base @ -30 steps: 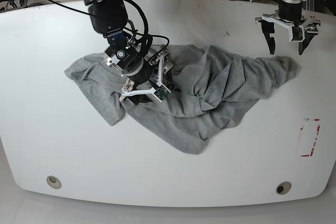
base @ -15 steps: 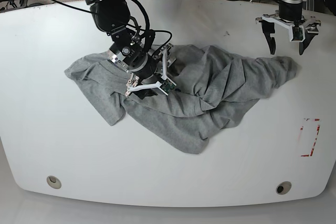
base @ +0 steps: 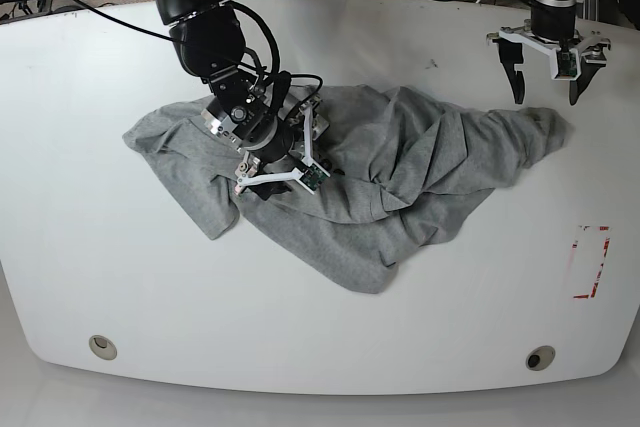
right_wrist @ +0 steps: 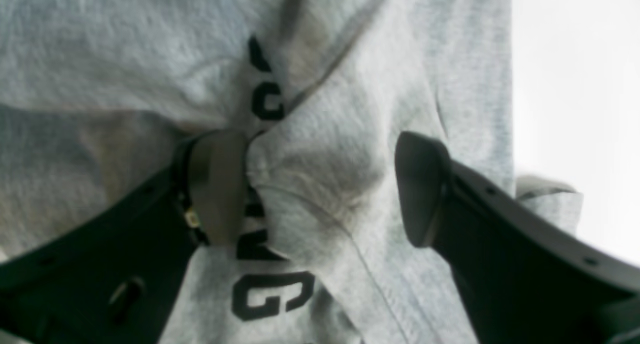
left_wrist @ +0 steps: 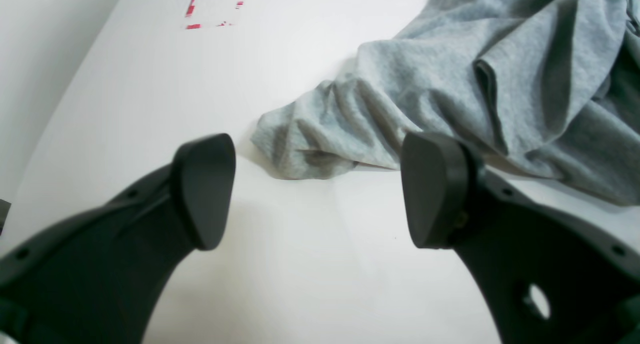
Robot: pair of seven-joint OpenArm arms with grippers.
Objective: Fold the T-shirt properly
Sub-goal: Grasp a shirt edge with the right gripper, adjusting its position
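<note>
The heather-grey T-shirt (base: 400, 172) lies crumpled across the middle of the white table (base: 120, 267). My right gripper (base: 285, 157) is above the shirt's left part. In the right wrist view this gripper (right_wrist: 320, 189) is open and straddles a raised bunch of the T-shirt (right_wrist: 325, 149) with black block lettering (right_wrist: 270, 294) beside it. Both pads are still above the bunch, one on each side of it. My left gripper (base: 546, 97) is open and empty, hovering just behind the shirt's right tip. In the left wrist view this gripper (left_wrist: 317, 194) faces that tip of the T-shirt (left_wrist: 310, 144).
Red tape marks (base: 590, 262) sit near the table's right edge and also show in the left wrist view (left_wrist: 210, 9). Two round holes (base: 102, 347) (base: 540, 358) are near the front edge. Cables and equipment lie behind the table.
My right gripper has shifted and turned slightly over the shirt's left part, staying open above the cloth and lowering a little. The left arm has not moved.
</note>
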